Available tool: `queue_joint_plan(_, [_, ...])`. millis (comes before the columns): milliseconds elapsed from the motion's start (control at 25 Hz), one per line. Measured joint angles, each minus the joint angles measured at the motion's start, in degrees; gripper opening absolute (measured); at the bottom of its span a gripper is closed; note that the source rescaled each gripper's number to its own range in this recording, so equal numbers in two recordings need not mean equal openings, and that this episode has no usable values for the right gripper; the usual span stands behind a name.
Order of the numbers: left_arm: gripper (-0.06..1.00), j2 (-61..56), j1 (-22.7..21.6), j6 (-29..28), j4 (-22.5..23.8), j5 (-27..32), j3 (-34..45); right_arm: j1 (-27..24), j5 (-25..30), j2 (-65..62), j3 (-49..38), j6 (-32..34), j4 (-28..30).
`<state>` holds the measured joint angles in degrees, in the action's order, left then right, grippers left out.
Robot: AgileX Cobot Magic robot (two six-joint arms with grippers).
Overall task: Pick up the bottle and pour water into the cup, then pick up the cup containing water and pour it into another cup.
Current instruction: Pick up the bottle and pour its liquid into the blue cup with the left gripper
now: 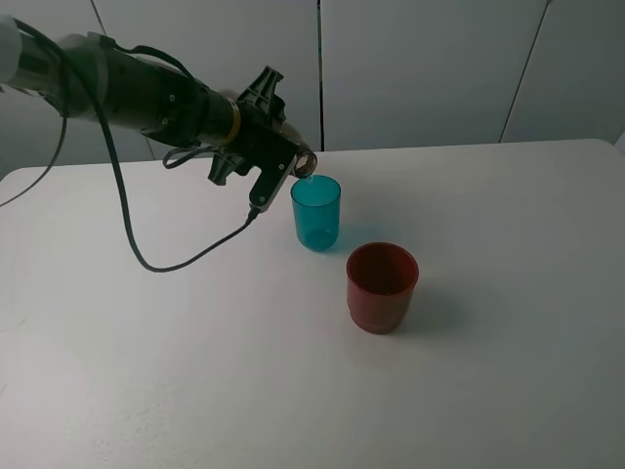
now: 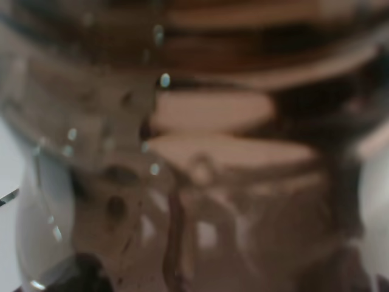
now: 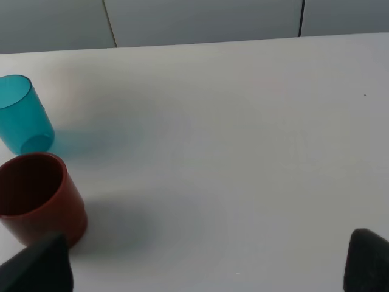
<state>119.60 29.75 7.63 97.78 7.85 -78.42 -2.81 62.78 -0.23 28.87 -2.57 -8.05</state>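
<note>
My left gripper (image 1: 276,137) is shut on the bottle (image 1: 305,162), which is tipped over so its open mouth hangs just above the rim of the teal cup (image 1: 316,212). Only the bottle's neck shows past the gripper. The left wrist view is filled by the blurred brownish bottle (image 2: 200,158), with droplets on its wall. The teal cup stands upright on the table, with the red cup (image 1: 382,286) upright a little nearer and to its right. In the right wrist view the teal cup (image 3: 22,115) and red cup (image 3: 37,198) sit side by side, apart from my open right gripper (image 3: 200,267).
The white table (image 1: 508,342) runs to a back edge against grey wall panels. A black cable (image 1: 146,259) hangs from the left arm and dips close to the tabletop, left of the cups.
</note>
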Motion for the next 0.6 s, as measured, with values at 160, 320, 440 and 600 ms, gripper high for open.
queue_joint_plan(160, [0.02,0.0,0.1,0.0,1.4,0.6,0.0,0.0,0.0,0.0,0.0,0.0,0.0])
queue_joint_plan(320, [0.02,0.0,0.6,0.0,1.5,1.1,0.0,0.0,0.0,0.0,0.0,0.0,0.0])
queue_joint_plan(440, [0.02,0.0,0.7,0.0,1.6,1.4,0.0,0.0,0.0,0.0,0.0,0.0,0.0])
queue_joint_plan(600, [0.02,0.0,0.7,0.0,1.6,1.9,0.0,0.0,0.0,0.0,0.0,0.0,0.0])
